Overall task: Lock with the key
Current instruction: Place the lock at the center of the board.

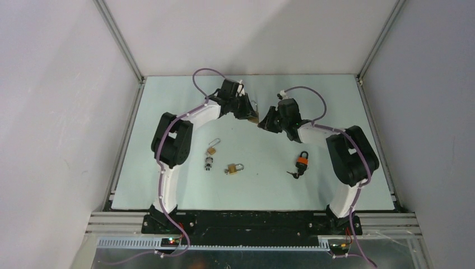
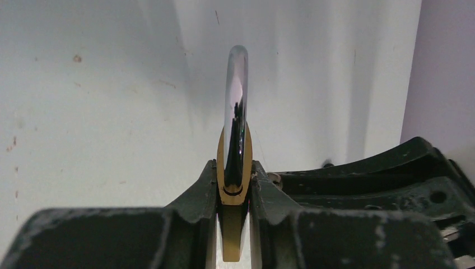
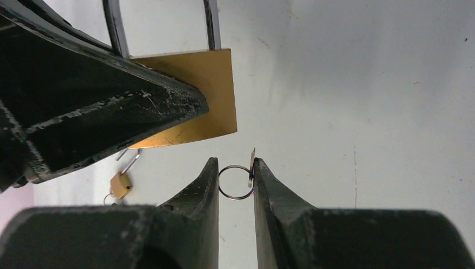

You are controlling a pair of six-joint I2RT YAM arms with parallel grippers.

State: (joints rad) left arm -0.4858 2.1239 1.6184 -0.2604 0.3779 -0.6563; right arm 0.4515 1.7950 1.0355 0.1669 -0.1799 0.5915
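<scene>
One padlock in left gripper; key in right gripper, just beside.

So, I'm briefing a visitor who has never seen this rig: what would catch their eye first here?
At the far middle of the table, the left tool clamps a brass padlock while the right tool pinches a small key on its ring close beside it. Nearer, on the right, an orange-and-black padlock lies on the table.
</scene>
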